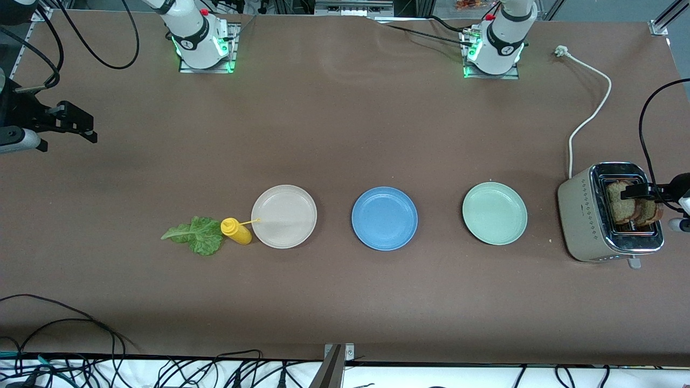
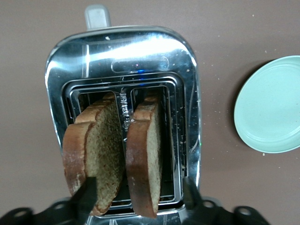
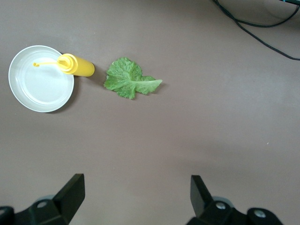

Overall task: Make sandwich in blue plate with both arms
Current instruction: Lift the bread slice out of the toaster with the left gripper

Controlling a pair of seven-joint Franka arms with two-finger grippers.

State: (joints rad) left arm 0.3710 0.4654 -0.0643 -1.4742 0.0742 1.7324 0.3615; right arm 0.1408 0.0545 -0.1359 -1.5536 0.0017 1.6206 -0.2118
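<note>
Bread slices sitting in toaster, blue plate bare

Bread slices (image 2: 115,154), two of them, are standing upright in the slots of the toaster (image 1: 579,213) at the left arm's end of the surface (image 1: 345,134). Left end effector (image 2: 136,199) is hovering right over them, fingers (image 2: 86,194) spread wide, one over part of one slice, one outside the other, only that other slice sitting fully between them; can't tell if they are touching the bread. Mint-green plate (image 1: 495,213) is lying beside the toaster, then blue plate (image 1: 384,218) mid-surface with nothing on it, then beige plate (image 1: 284,216). Yellow squeeze bottle (image 1: 236,231) is lying on its side, nozzle resting over the beige plate's rim. Lettuce leaf (image 1: 195,235) is lying flat just beside the bottle, toward the right arm's end. Right end effector (image 3: 136,197) is waiting up over bare surface at that end, fingers wide apart, gripping nothing. White power cord (image 1: 590,116) is trailing from the toaster toward the left arm's base.
</note>
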